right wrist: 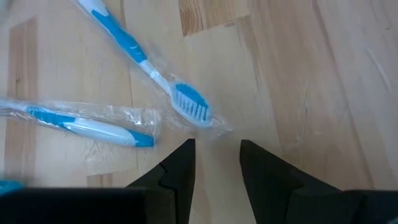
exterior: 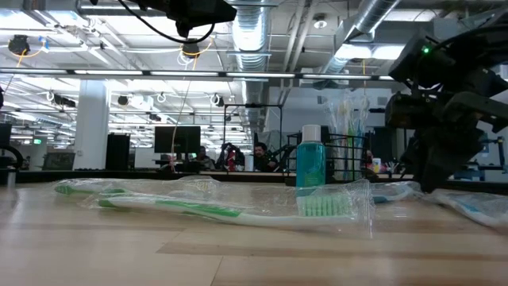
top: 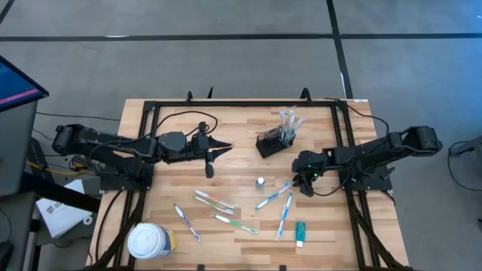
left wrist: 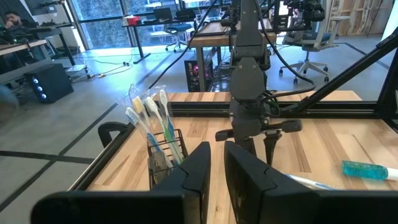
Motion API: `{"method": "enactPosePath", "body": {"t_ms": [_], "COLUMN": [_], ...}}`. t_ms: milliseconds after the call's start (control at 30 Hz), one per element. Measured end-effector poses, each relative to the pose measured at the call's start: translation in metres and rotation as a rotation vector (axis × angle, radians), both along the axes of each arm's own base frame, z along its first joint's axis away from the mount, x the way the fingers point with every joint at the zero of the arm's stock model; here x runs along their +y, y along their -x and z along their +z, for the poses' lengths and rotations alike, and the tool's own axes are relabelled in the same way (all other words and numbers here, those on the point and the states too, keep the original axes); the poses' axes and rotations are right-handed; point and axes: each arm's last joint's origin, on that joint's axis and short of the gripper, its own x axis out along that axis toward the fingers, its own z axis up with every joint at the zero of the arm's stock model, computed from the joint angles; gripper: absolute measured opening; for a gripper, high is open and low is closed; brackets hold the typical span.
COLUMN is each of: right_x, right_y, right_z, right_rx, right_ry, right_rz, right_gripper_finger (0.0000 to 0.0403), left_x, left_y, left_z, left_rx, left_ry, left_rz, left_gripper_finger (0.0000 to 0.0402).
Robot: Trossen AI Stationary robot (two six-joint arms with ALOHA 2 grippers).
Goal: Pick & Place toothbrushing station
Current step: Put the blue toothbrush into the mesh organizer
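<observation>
Bright even overhead light; soft shadows; low view foreground blurred; ceiling lamps glare.

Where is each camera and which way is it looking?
High: above the table, looking straight down; both arms, caddy, tub.
Low: at table height, looking across into the room; green brush close, right pincer.
Left wrist: on the left arm, facing the caddy and right arm; own fingers.
Right wrist: looking down at blue brushes; own fingers.
Shared: high and left wrist both show the caddy.

Both arms are matte black with looping black cables, and the right hand [top: 307,183] shows a green light.
</observation>
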Motion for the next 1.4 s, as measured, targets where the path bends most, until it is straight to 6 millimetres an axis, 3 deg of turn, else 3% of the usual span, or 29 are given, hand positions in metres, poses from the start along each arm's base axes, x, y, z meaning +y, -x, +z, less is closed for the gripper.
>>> {"method": "enactPosePath", "body": {"t_ms": [767,933,1100,1400], "right_x": [0.014,0.014,0.012,0.012], "right_y": [-0.003,-0.003,-0.003,-0.003], "right_z": [0.002,0.002,0.002,0.002], "right_rx": [-0.051,-0.051,-0.047,-0.058], "right_ry": [0.067,0.077,0.123,0.14], "right_rz": [0.041,0.034,0.014,0.021], "right_gripper_finger": [0.0114,0.0081,0.001,0.0001], "left_x": [0.0,0.0,0.0,0.0], "left_y": [0.0,0.0,0.0,0.0], "left_z": [0.0,0.0,0.0,0.0], "left_rx": [0.0,0.0,0.0,0.0], "left_ry": [0.0,0.0,0.0,0.0], "left_rz": [0.0,0.0,0.0,0.0], "left_gripper_finger": [0.004,0.004,0.004,0.004]}}
